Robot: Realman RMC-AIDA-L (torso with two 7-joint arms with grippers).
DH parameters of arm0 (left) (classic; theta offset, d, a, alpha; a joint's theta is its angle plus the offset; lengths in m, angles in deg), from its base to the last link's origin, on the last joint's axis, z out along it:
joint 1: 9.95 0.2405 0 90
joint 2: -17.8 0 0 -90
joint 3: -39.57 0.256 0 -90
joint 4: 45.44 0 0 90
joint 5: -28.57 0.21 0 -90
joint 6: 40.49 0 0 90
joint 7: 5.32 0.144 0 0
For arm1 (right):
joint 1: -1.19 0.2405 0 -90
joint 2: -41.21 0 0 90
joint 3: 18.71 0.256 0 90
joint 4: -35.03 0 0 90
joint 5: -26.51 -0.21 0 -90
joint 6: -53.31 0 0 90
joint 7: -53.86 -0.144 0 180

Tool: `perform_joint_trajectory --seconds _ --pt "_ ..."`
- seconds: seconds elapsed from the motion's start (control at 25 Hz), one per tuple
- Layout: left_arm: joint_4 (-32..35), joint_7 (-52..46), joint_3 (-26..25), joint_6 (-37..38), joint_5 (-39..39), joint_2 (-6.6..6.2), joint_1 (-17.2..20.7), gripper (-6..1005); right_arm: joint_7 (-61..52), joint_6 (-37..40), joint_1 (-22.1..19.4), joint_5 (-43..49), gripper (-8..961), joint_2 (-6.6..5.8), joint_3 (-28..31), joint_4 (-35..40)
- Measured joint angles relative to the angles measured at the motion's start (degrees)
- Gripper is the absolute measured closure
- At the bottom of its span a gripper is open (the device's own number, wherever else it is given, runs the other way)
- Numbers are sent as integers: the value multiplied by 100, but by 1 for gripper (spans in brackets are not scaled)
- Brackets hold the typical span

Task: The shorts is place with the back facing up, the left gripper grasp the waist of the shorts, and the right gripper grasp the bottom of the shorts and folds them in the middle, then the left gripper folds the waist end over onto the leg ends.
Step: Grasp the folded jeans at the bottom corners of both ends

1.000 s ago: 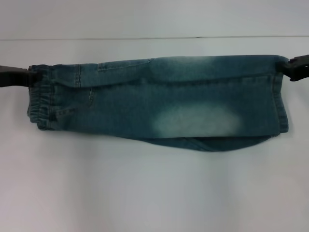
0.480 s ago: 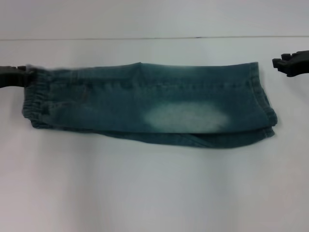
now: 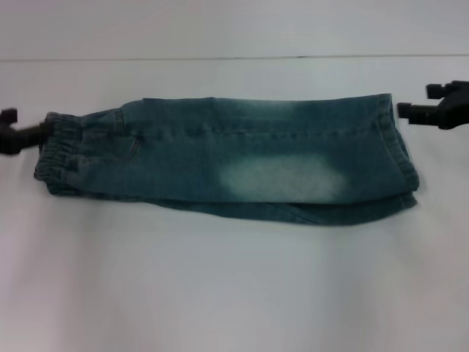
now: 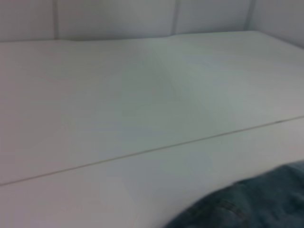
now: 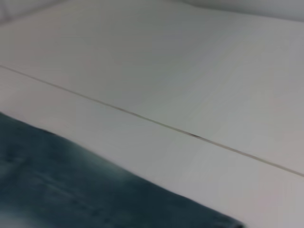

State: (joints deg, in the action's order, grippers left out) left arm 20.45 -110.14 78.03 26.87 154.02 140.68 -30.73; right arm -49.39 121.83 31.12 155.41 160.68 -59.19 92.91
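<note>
The broad white table [image 3: 220, 293] fills the head view, with a thin dark seam line [image 3: 220, 57] running across it near the far side. No containers appear in any view.

On the table lies the pair of faded blue denim shorts [image 3: 227, 158], folded lengthwise into a long band that stretches from the robot's left to its right. The elastic gathered waistband [image 3: 57, 150] forms the left end, and the leg hems [image 3: 403, 158] form the right end. A pale bleached patch [image 3: 282, 178] shows on the upper layer, and a darker lower layer peeks out along the near edge. The cloth rests flat on the surface.

The left gripper [image 3: 26, 133], dark and slim, sits at the left edge of the head view and touches the far corner of the waistband; its fingers are opening there at the waistband. The right gripper [image 3: 416, 110], dark as well, hovers just beside the far corner of the leg hems, apart from the cloth, its fingers spread and holding nothing.

The left wrist view shows a bit of denim [image 4: 247, 204] on white table; the right wrist view shows a wider strip of it [image 5: 71, 190].
</note>
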Motion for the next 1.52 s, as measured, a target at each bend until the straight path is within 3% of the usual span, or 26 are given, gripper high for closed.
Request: perform_joint_trajectory --seconds 0.2,0.4,0.56,0.84,1.12,1.52 --pt "-53 966 -341 838 -269 9 340 222 459 899 -258 -507 142 -7 41 157" --pt "-413 1462 -592 872 -251 17 497 80 869 1396 -392 -732 25 2 19 85" --pt "-798 1911 -733 543 -270 74 473 82 1226 1947 -417 -790 26 18 -11 -15" --pt "-1641 2520 -745 -331 -277 64 220 86 1915 2839 -381 -875 29 40 -206 -309" --pt "-2032 2998 -749 -804 -515 76 15 90 1826 2801 -175 -892 33 66 -792 -655" --pt "-2304 3122 -672 -818 -523 -31 -152 96 1568 2824 -51 -1017 43 66 -863 -761"
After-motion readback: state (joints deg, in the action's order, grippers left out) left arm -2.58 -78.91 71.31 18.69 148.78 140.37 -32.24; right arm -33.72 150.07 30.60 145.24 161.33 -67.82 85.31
